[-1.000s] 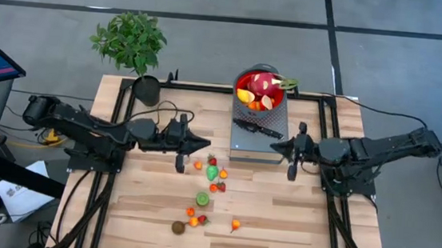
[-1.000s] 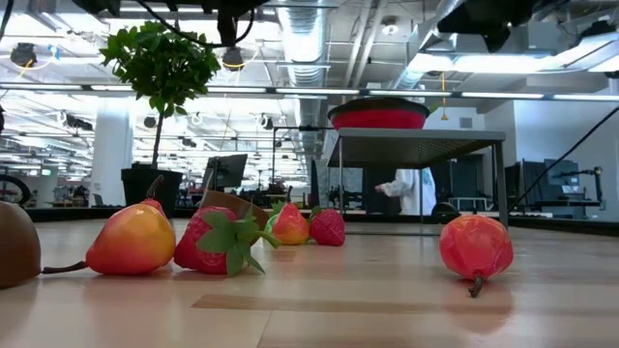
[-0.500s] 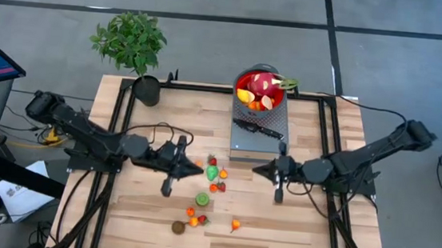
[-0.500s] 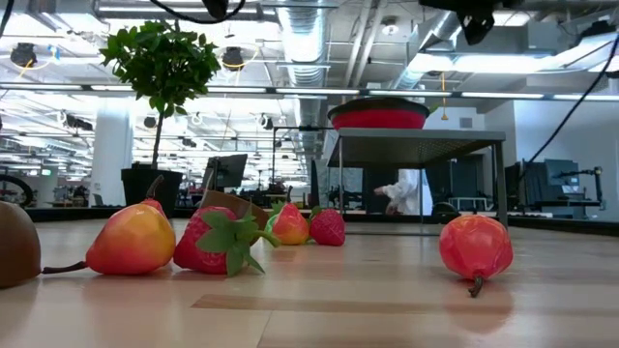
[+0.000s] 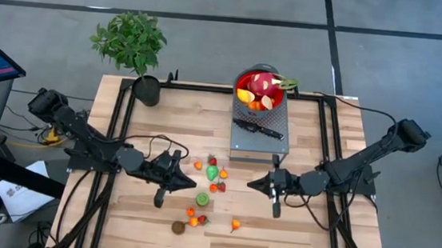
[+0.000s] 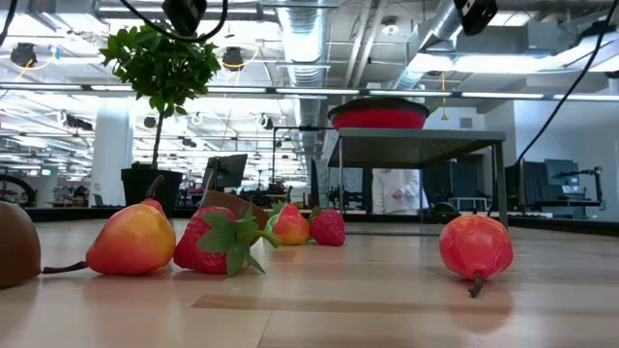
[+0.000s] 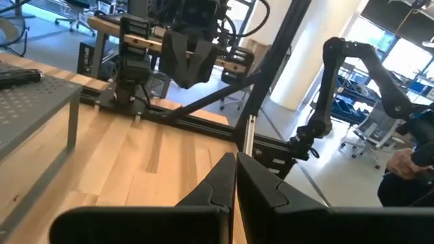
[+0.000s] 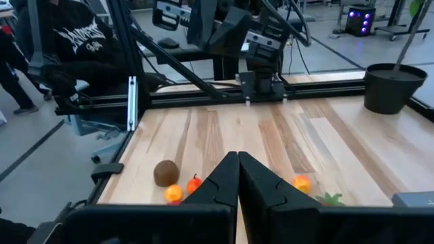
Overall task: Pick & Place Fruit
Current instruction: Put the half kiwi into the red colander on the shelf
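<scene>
Low view shows no grippers, only cables and arm parts at the top edge; the brown fruit [image 6: 14, 244] is cut off at the frame's side there. Bowl contents hard to sort from above: dragon fruit [image 5: 262, 84] plus yellow/orange pieces, rest unclear. Left gripper [image 5: 193, 184] is clenched, fingers [image 7: 224, 177] pressed together, holding nothing, well above the table just beside the loose fruit [image 5: 207, 189] cluster, w/ a green piece near its tip as seen from above; no contact. Right gripper [image 5: 253, 183] also clenched & empty, pads [image 8: 239, 177] meeting, pointing at the cluster from the other side, near but apart. Loose fruit is strewn mid-table between the two grippers: strawberries, orange bits, green ones, brown one nearest the front edge. Red bowl [image 5: 242, 82] sits on a grey perforated stand [image 5: 275, 145] w/ a black-handled knife [image 5: 257, 129]. Table [image 5: 308, 228] is light wood planks w/ black rails; potted plant [image 5: 132, 44] at a back corner. Room behind: open workshop, desks, ceiling ducts, a person in white far off.
</scene>
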Robot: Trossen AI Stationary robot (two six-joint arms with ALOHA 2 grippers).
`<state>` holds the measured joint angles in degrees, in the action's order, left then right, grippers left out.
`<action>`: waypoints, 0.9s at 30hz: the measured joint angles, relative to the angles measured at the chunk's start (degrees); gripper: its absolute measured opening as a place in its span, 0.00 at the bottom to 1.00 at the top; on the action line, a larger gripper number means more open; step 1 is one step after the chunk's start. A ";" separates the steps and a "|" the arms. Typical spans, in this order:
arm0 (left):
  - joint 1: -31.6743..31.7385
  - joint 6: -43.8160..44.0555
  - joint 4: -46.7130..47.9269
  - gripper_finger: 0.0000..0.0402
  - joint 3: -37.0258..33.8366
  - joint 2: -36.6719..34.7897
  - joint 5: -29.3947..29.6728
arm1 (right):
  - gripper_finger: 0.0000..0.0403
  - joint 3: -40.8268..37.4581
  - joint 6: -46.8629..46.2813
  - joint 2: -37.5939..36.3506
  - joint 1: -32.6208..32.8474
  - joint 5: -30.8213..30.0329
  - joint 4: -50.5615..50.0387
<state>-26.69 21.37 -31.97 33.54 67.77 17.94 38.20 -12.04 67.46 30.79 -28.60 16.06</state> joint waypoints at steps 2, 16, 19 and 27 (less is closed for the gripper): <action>-0.01 0.00 -0.02 0.02 0.00 0.00 0.30 | 0.00 0.00 0.22 -0.02 0.00 0.00 -0.37; 0.25 5.99 -0.42 0.02 0.00 0.00 7.36 | 0.00 -0.01 6.19 -3.56 0.32 0.01 -5.70; 0.23 5.99 -0.42 0.02 0.00 0.00 7.38 | 0.00 0.00 4.36 -5.57 1.03 0.00 -6.96; 0.24 4.28 -0.31 0.02 0.00 0.00 7.58 | 0.00 0.00 -7.89 -7.50 5.79 -7.43 -18.09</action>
<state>-26.45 25.64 -32.27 33.54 67.77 25.52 38.20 -19.93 59.96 36.58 -36.03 -2.03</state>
